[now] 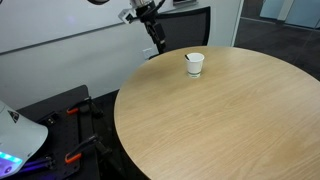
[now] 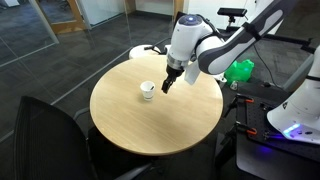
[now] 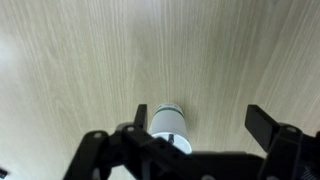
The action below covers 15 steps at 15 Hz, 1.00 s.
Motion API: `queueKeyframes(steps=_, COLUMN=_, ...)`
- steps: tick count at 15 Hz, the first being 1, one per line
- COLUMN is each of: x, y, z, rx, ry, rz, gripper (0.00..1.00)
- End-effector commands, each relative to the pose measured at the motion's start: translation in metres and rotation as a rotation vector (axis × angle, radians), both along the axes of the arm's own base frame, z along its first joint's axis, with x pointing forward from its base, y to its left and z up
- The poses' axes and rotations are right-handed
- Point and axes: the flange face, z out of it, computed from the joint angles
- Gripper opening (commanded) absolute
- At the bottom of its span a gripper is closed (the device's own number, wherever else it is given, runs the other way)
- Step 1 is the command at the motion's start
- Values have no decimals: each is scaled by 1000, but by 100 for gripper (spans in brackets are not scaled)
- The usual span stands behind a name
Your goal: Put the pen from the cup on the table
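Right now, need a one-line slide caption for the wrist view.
Open gripper looking down at the white cup on the wood-grain table; pen tip discernible in the cup.

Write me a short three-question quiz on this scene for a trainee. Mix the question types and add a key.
1. True or false: the gripper is shut on the cup.
2. Where does the cup stand? A) on the table B) on the black chair C) on the floor
3. Fill in the blank: the table top is ____ in shape.

Key:
1. False. In the wrist view the jaws stand wide apart and grip nothing.
2. A.
3. Round.
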Motion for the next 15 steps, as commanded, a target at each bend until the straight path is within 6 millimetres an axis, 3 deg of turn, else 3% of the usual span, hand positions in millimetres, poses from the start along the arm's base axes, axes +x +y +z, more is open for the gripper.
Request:
queueKeyframes(steps=1, x=33, y=0, z=-3, rx=17, ry=7, rz=-46, gripper=100)
queueKeyframes(steps=7, x=73, y=-9, z=-14, rx=30, ry=5, rz=-98, gripper=100)
queueKeyframes(steps=15, x=101, y=-26, z=-44, rx=79, ry=14, rz=-88, gripper=100)
